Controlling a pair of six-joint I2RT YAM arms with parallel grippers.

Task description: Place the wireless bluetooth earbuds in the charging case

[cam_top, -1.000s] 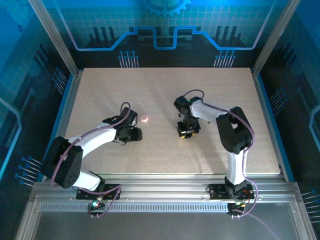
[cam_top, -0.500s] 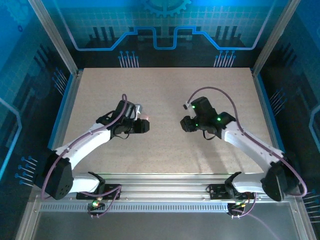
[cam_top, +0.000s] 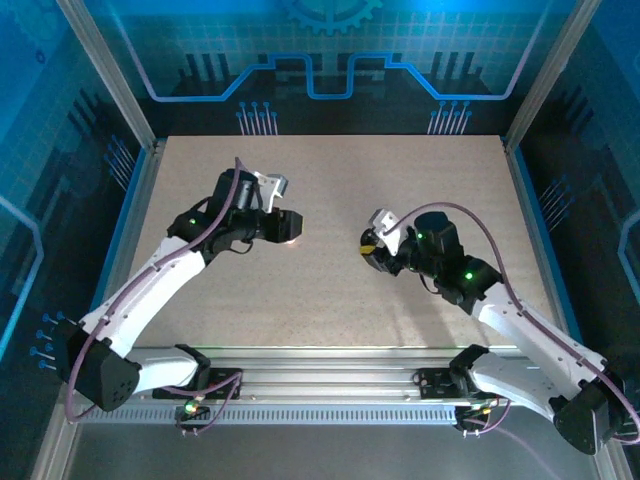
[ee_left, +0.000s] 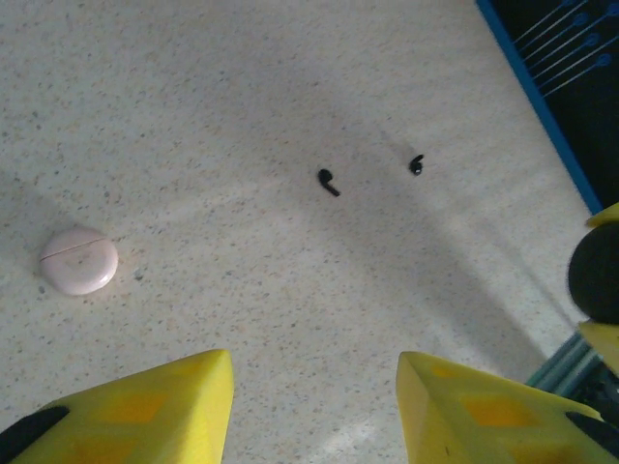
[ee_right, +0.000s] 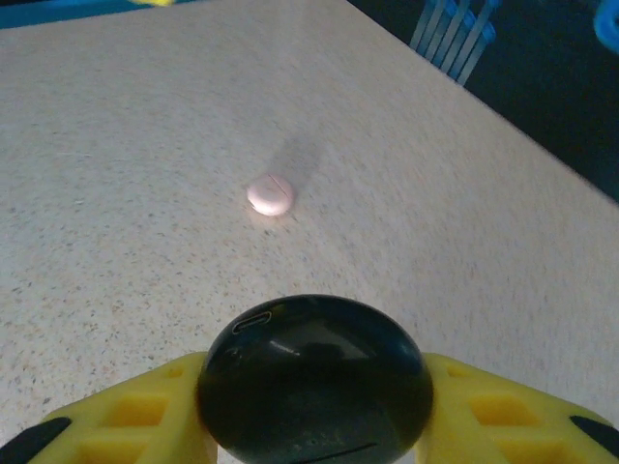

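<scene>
Two black wireless earbuds (ee_left: 329, 181) (ee_left: 416, 164) lie loose on the speckled table, a little apart. A black round charging case (ee_right: 314, 387) sits clamped between the yellow fingers of my right gripper (ee_right: 314, 362), its charging port facing up. That gripper (cam_top: 370, 245) hovers right of the table's middle, and it shows with the case at the edge of the left wrist view (ee_left: 595, 280). My left gripper (ee_left: 314, 358) is open with bare table between its fingers; it hangs left of centre (cam_top: 288, 226).
A shut pink round case (ee_left: 79, 261) lies on the table left of the earbuds, also ahead of the right gripper (ee_right: 271, 194). The table's blue right edge (ee_left: 542, 97) runs well beyond the earbuds. Frame posts border the table.
Both arms have unfolded and reached out over the table. The left gripper moved away from its base toward the pink case. The right wrist tilted up, facing left, still holding the black case.
</scene>
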